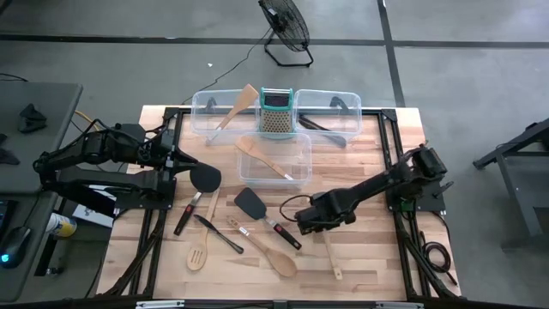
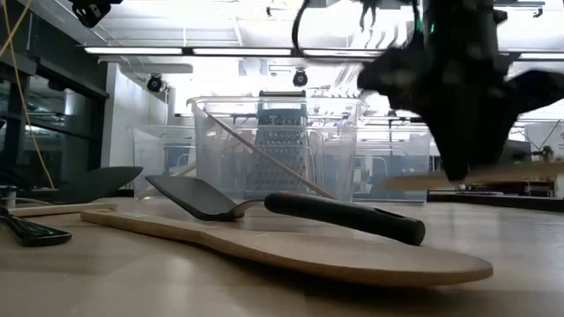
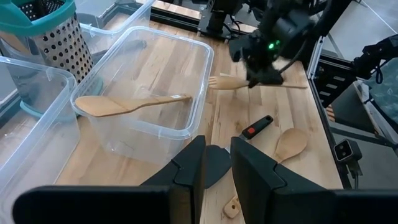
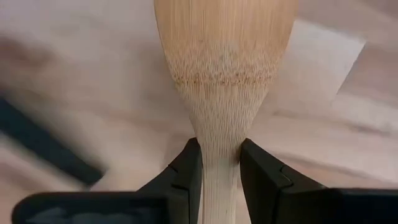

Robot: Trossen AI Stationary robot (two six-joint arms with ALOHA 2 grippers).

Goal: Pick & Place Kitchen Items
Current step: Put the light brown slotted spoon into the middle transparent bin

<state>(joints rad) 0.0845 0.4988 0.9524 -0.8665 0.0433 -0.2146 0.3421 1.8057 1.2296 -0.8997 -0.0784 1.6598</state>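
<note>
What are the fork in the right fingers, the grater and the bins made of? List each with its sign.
Fork: bamboo or light wood, matt, fine straight grain.
Grater: likely bare metal, punched holes; teal top, probably plastic.
Bins: clear plastic, glossy; the table shows through.

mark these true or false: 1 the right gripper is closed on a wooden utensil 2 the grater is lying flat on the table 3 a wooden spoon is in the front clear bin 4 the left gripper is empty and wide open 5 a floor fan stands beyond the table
1. True. The right gripper is shut on the neck of a wooden utensil.
2. False. The grater stands upright between the two rear bins.
3. True. A wooden spoon lies inside the front clear bin.
4. False. The left gripper is shut on a black turner.
5. True. A floor fan stands on the floor past the table's far edge.
</note>
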